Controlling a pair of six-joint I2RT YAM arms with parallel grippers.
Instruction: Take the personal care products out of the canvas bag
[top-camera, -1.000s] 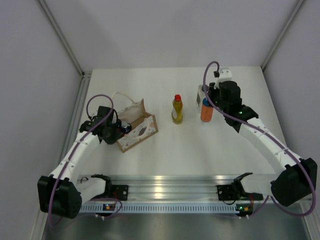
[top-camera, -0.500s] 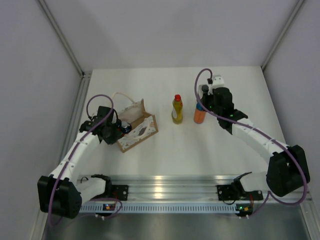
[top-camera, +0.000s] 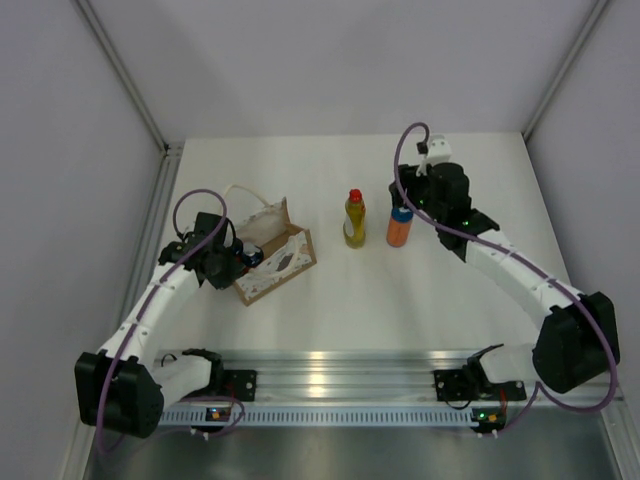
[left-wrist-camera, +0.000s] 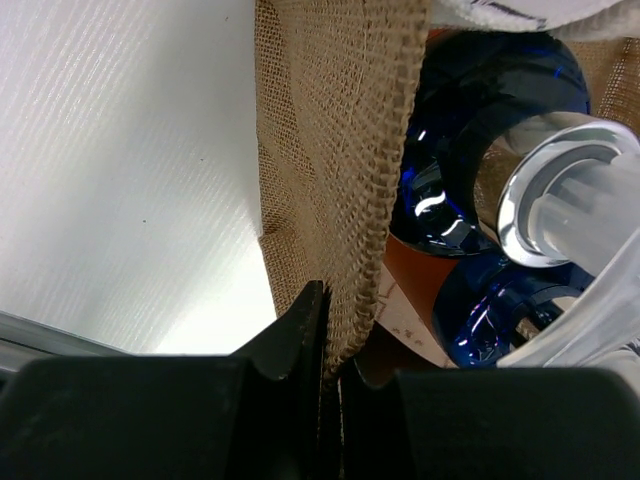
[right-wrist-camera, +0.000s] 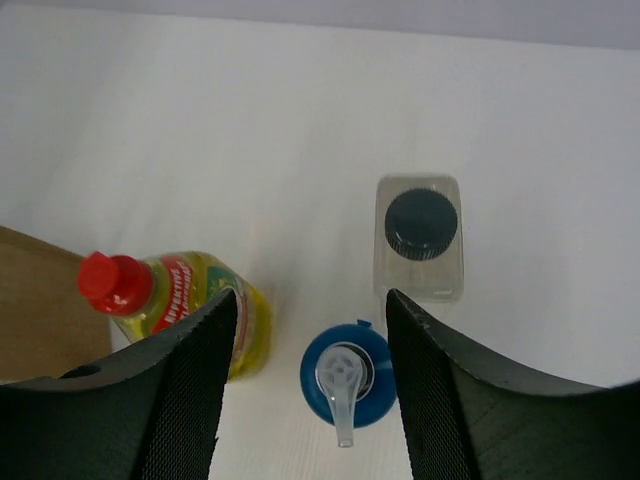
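Observation:
The canvas bag (top-camera: 274, 252) stands at the left of the table, and my left gripper (top-camera: 238, 262) is shut on its left wall. In the left wrist view the woven rim (left-wrist-camera: 335, 150) is pinched between the jaws of the left gripper (left-wrist-camera: 335, 335), and blue-capped bottles (left-wrist-camera: 480, 120) with a clear pump (left-wrist-camera: 560, 200) fill the bag. On the table stand a yellow bottle with a red cap (top-camera: 354, 220) (right-wrist-camera: 195, 300), an orange bottle with a blue pump cap (top-camera: 399, 228) (right-wrist-camera: 348, 375) and a clear bottle with a dark cap (right-wrist-camera: 420, 235). My right gripper (top-camera: 405, 200) (right-wrist-camera: 310, 305) hangs open above the blue-capped bottle, clear of it.
Grey walls close in the table on three sides. A metal rail (top-camera: 330, 375) with the arm bases runs along the near edge. A brown corner of the bag (right-wrist-camera: 30, 310) shows at the left of the right wrist view.
The right gripper carried the orange bottle with the blue cap leftward, set it down beside the yellow bottle and opened. The left arm has not moved.

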